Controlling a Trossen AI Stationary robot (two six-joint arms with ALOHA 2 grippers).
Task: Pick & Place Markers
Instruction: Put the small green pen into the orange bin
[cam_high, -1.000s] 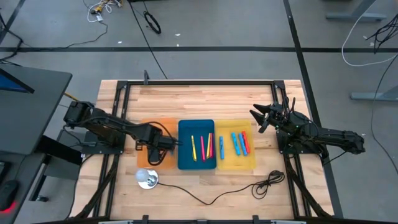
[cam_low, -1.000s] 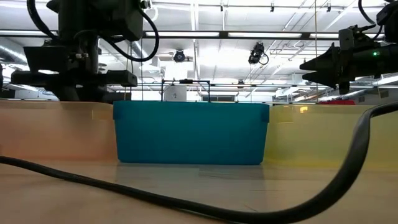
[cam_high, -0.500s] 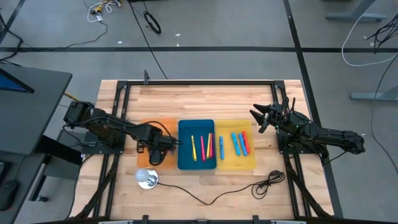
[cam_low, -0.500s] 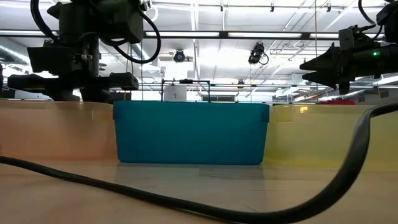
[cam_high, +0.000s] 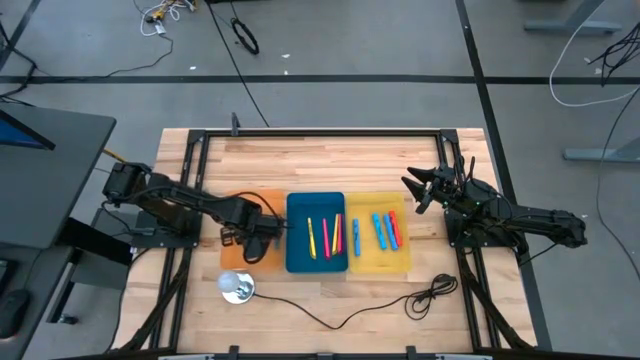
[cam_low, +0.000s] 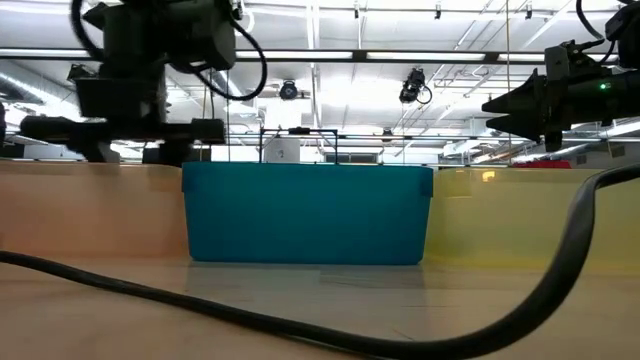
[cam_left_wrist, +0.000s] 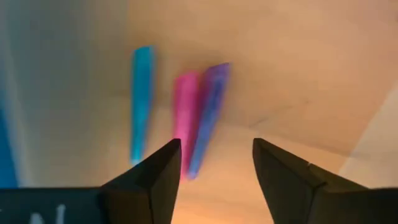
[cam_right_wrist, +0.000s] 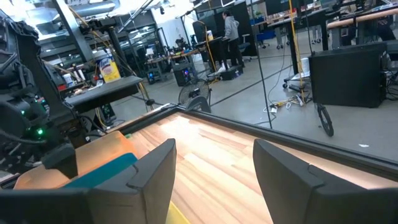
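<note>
Three markers, blue (cam_left_wrist: 142, 102), pink (cam_left_wrist: 185, 118) and purple (cam_left_wrist: 208, 112), lie side by side on the floor of the orange tray (cam_high: 237, 255), loose, right beneath the left gripper (cam_high: 252, 238), whose fingers stand apart with nothing between them. More markers sit in the blue tray (cam_high: 316, 266) and yellow tray (cam_high: 377, 262). The right gripper (cam_high: 420, 190) hangs well off to the right, jaws parted, empty. Risk from here: a low exit could clip those three and scatter them. Only the left wrist view shows them; from overhead the arm hides them, and the low view sees just tray walls.
</note>
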